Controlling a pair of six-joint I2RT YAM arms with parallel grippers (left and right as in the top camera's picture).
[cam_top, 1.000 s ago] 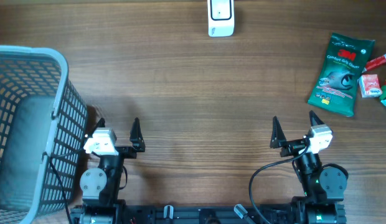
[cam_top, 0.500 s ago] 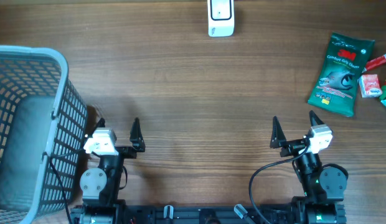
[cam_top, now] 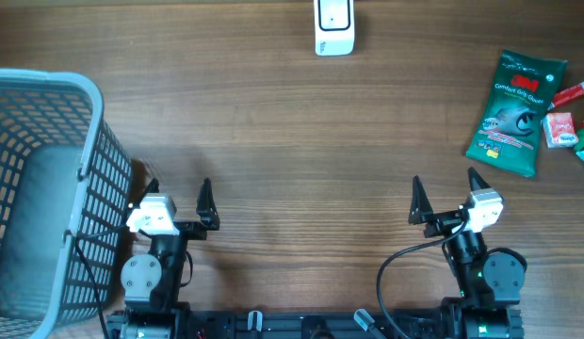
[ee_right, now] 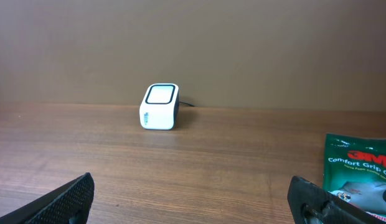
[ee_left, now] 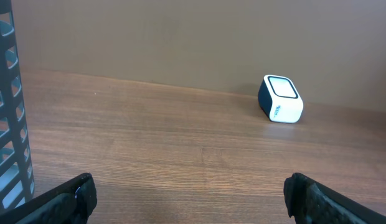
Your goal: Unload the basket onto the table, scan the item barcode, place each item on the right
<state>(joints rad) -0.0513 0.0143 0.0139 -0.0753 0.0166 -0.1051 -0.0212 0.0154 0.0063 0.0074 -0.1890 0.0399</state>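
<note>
Far left: grey lattice basket [cam_top: 47, 77], bare floor showing inside, just beside left gripper [cam_top: 177, 193], jaws spread wide. Middle, far edge: white scanner [cam_top: 333, 26]. Right: right gripper [cam_top: 444, 184], likewise spread wide, and just beyond it green 3M pack [cam_top: 514, 113] lying flat beside small red packets [cam_top: 561, 129].

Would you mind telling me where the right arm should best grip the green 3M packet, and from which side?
The green packet lies flat, so probably only an edge can be pinched. Small items crowd its right edge, while its near short end is free. I would take that near end, with the open right gripper coming down from above on the robot's side.
</note>
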